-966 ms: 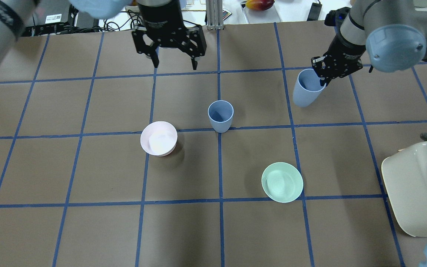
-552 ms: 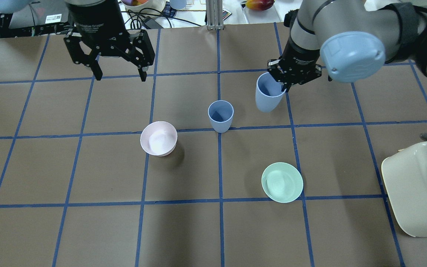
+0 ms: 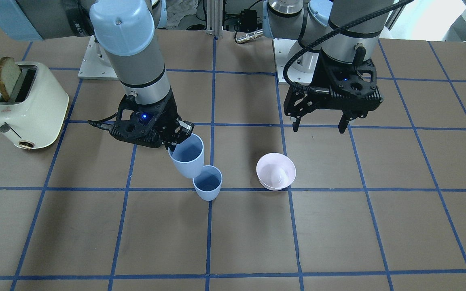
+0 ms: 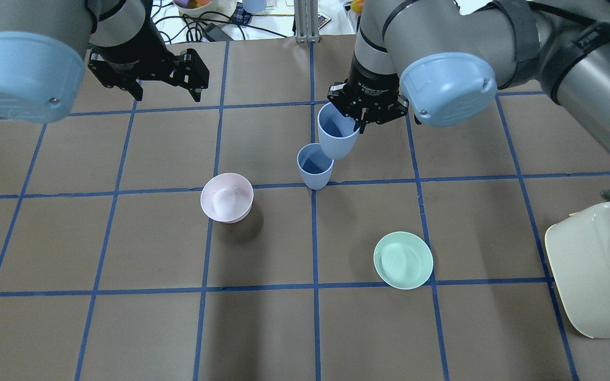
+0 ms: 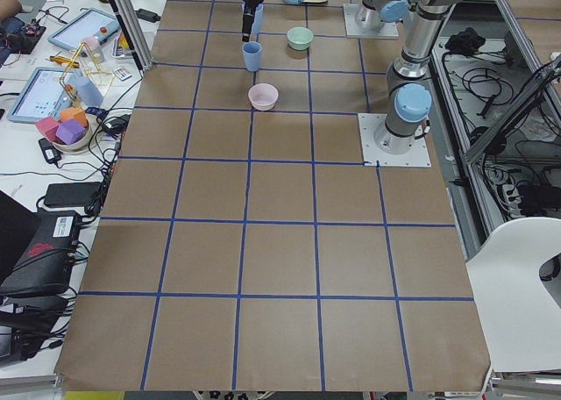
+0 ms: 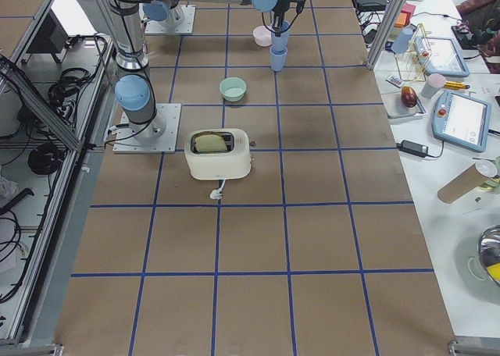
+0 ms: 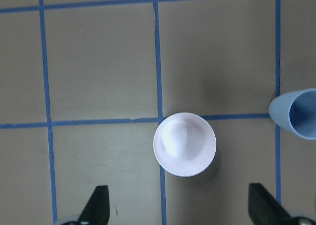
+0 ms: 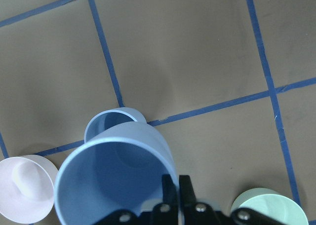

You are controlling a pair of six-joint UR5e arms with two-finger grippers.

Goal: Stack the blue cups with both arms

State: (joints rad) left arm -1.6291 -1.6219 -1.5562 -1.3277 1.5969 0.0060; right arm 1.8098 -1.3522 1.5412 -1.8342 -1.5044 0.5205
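Observation:
One blue cup (image 4: 315, 166) stands upright and empty at the table's middle, also in the front view (image 3: 208, 183). My right gripper (image 4: 359, 120) is shut on the rim of the second blue cup (image 4: 337, 138), held off the table and tilted just behind the standing one. In the front view this held cup (image 3: 187, 161) hangs from the right gripper (image 3: 176, 145), its base by the standing cup's rim. The right wrist view shows the held cup (image 8: 113, 180) overlapping the standing cup (image 8: 111, 124). My left gripper (image 4: 167, 97) is open and empty at the far left, above the table.
A pale pink bowl (image 4: 226, 197) sits left of the standing cup, below the left gripper's camera (image 7: 184, 144). A mint-green bowl (image 4: 403, 260) sits nearer the robot on the right. A cream toaster (image 4: 596, 267) with a bread slice (image 3: 8, 76) stands at the right edge.
My right gripper has carried its blue cup leftward from the right side to just behind the standing cup. My left gripper has moved left, still open.

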